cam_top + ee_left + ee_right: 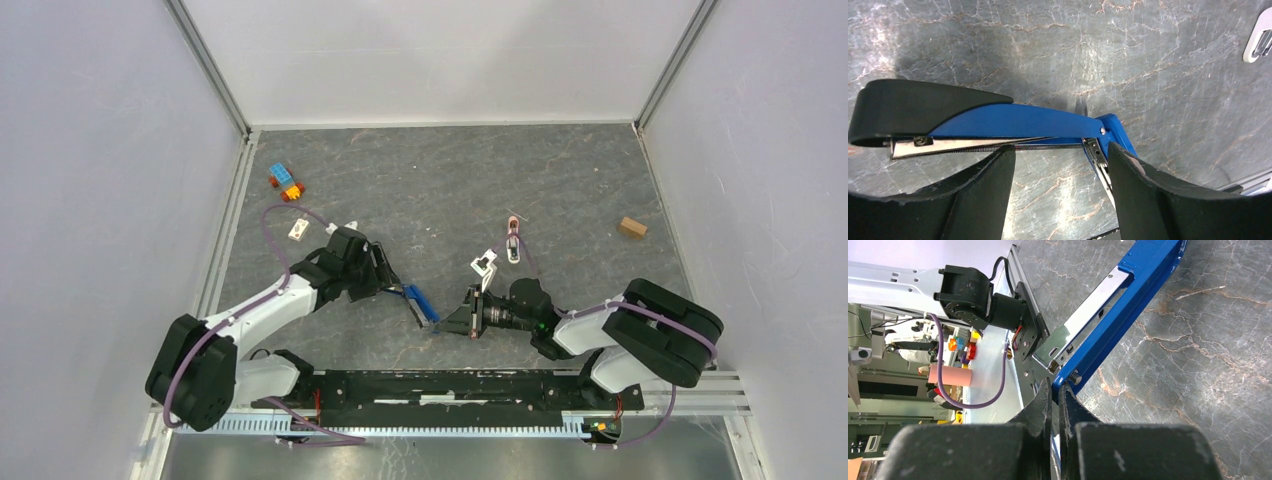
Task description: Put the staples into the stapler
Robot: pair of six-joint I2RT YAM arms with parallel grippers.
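**Desk:** Grey marbled tabletop [450,180], white walls on three sides. What sits centre frame?

**Photographer:** Near the front edge, between the two arms, the stapler [421,305] is hinged open, its blue cover [1018,120] swung away from the base. Whether it rests on the table or hangs just off it, I cannot tell.

**Desk:** And the claws?

**Photographer:** The right gripper [1055,389] is pinched tight on the free end of the stapler's base, with a sliver of blue showing between its fingers. The left gripper [1059,155] stands with its fingers apart, one tip just under the magazine [1083,315] and the other by the hinge. It clamps nothing.

**Desk:** What does the step call for?

**Photographer:** By my reading, the opening is done and the loading is not. The right clamp should hold firm and level, with the channel facing up. The left should draw clear without knocking the cover, then bring the strip and lay it squarely in the rail.

**Desk:** Anything in the magazine?

**Photographer:** Only a fine spring shows along the rail, with no strip visible inside. I cannot pick out the staples on the table in any view. Toy bricks [285,182] lie well apart, towards the far left corner.
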